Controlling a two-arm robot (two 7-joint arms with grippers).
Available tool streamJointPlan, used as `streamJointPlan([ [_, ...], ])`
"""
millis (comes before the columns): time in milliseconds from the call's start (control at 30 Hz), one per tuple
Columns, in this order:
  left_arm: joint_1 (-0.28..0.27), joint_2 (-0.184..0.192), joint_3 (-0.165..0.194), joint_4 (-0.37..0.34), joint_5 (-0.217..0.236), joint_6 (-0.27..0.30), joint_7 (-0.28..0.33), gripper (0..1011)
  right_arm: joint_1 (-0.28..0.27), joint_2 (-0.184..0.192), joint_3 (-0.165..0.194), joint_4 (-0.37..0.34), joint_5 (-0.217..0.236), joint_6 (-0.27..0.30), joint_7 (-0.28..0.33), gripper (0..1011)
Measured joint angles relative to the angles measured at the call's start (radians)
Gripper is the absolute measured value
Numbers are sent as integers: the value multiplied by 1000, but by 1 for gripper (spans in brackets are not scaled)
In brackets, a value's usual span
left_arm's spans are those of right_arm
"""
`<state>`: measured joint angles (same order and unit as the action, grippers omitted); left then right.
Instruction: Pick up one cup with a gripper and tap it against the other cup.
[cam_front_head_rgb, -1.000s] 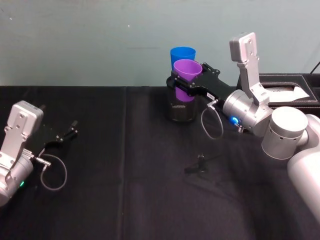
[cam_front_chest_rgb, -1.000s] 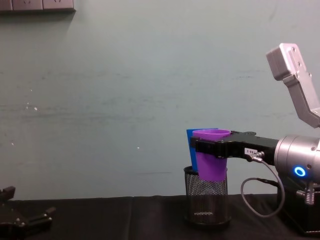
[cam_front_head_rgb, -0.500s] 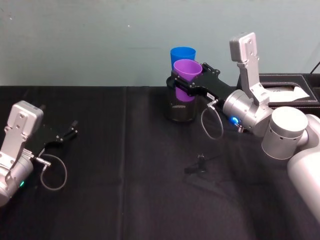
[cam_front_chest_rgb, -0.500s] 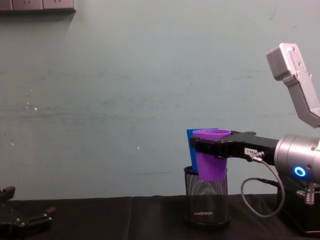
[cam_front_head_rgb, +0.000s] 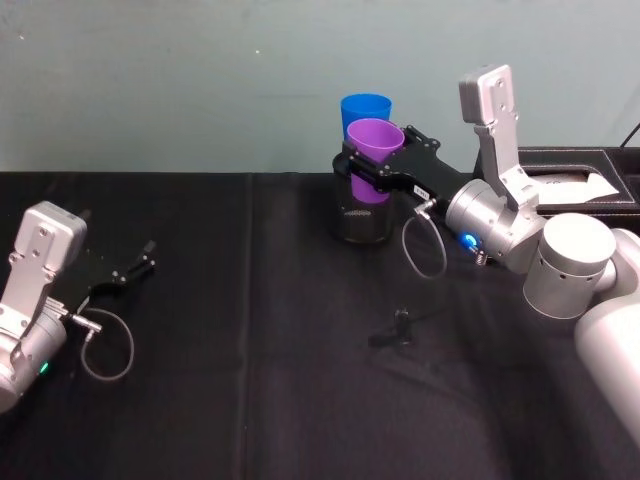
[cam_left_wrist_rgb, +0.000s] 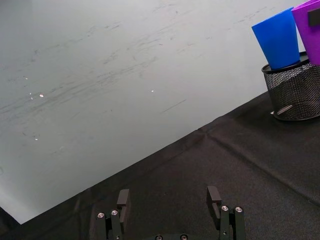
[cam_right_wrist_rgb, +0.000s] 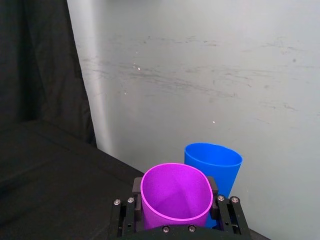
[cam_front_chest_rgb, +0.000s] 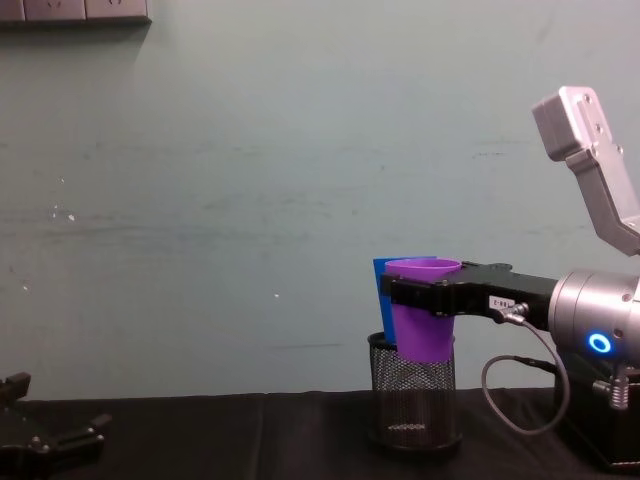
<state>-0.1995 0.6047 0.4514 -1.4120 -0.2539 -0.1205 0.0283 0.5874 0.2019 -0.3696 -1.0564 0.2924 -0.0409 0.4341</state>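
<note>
Purple cup (cam_front_head_rgb: 376, 137) sat just right of centre in the upper part of the head view, clamped a little below its rim by the right gripper (cam_front_chest_rgb: 420, 295), whose flat black jaws pressed on either side of it. In the chest view its base hung just in front of the rim of the black mesh pen holder (cam_front_chest_rgb: 412, 400) at lower right of the frame. The blue cup (cam_front_head_rgb: 365, 107) stood in that holder directly behind, rim slightly higher. The two looked very close, but whether they touched could not be told.

Both cups seemed thin, light, smooth plastic: stiff enough to ring on a tap, slippery on a tapered wall, and likely to flex under a hard squeeze. The hold high on the wall, where the cup is widest, looked sound, since the taper resists sliding down through the jaws. A gentle nudge toward the blue wall would probably suffice; a harder one might tip the holder.

At the lower left of the head view the left gripper (cam_front_head_rgb: 135, 268) hovered over the black tablecloth (cam_front_head_rgb: 250, 350), fingers spread apart and holding nothing
</note>
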Motion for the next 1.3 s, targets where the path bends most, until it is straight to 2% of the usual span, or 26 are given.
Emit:
streamJointPlan([
  [1300,0,0,0,0,0,0,0,1000,0,0,0,0,0,0,0,733],
])
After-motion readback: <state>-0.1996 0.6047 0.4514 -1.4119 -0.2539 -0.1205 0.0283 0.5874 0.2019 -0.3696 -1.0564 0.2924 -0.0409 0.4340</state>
